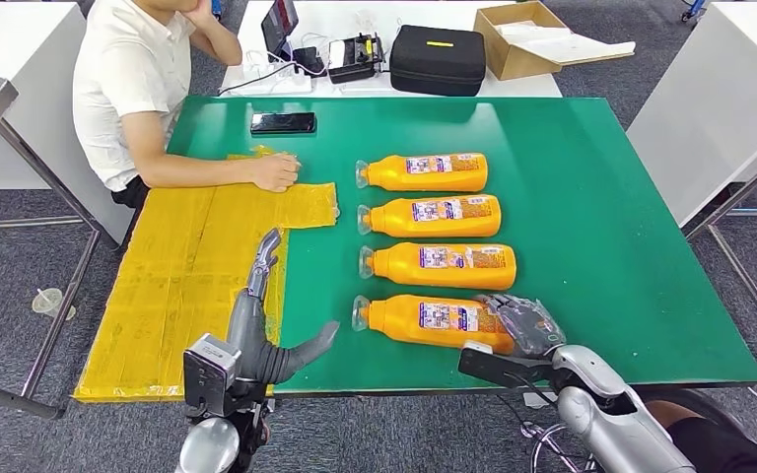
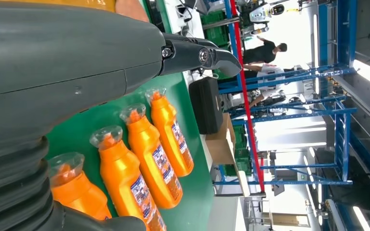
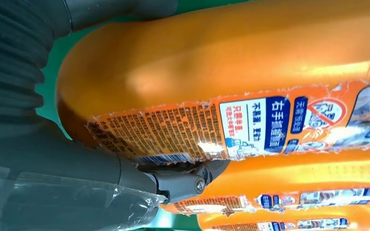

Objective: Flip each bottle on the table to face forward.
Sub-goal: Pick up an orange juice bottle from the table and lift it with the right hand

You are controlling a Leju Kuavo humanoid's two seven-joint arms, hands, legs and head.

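A green-topped rectangular table [image 1: 591, 197] stands on grey carpet, with a flattened yellow cardboard sheet [image 1: 182, 286] covering its left part and a black phone [image 1: 283, 122] lying near the far edge. Four orange plastic bottles with clear caps lie on their sides in a column, caps pointing left: the farthest bottle [image 1: 424, 171], the second bottle [image 1: 432, 216], the third bottle [image 1: 441, 266] and the nearest bottle [image 1: 424, 319]. A person in a white shirt [image 1: 123, 84] sits at the far left, one hand resting on the cardboard. Behind the green table a white table [image 1: 375, 20] carries a black zip case [image 1: 438, 59] and an open brown carton [image 1: 517, 39]. The right hand [image 1: 524, 325], wrapped in clear film, grips the base end of the nearest bottle, fingers closed around it; the bottle's bottom is hidden under the hand. The left hand [image 1: 271, 325] hovers over the table's near edge beside the cardboard, fingers spread and holding nothing. The label print is too small to read from the head view.
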